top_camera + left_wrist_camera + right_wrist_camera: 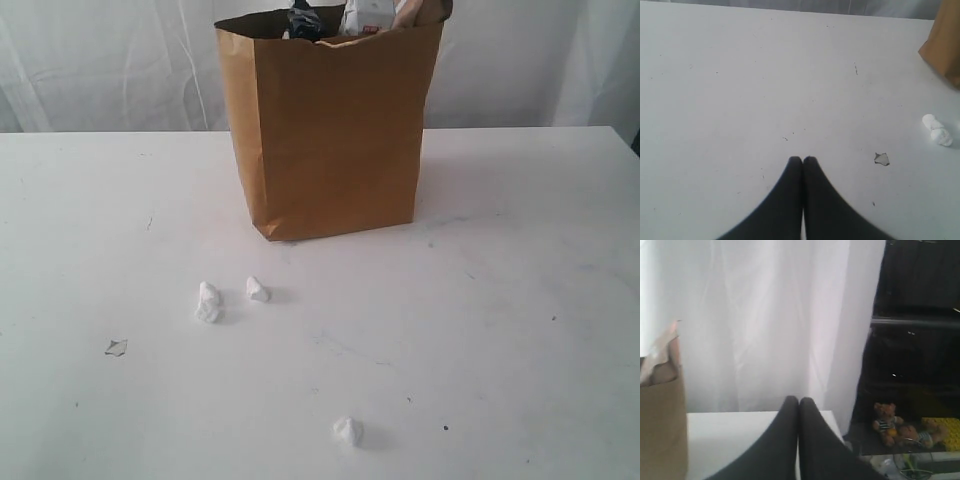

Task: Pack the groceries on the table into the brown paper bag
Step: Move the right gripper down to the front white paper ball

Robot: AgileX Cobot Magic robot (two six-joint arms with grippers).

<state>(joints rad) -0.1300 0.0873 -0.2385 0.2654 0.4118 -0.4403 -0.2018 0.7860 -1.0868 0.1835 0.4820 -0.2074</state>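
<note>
With my left gripper [802,160] and right gripper [799,400] both pinched together on nothing, I judge packing unfinished: groceries [368,18] poke from the bag [330,140] standing far-centre on the table [520,300], but white lumps still lie before it, so next I reach for them.

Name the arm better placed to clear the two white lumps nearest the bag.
Left, probably: the left tool hangs shut over the table, a white lump in view; the right tool faces the curtain.

Paper bag [330,140] upright on the table [520,300], far centre, groceries [365,18] in its top. Two wads [208,302] lie before it, left; a third wad [347,431] nearer; a scrap [116,347] leftmost.
</note>
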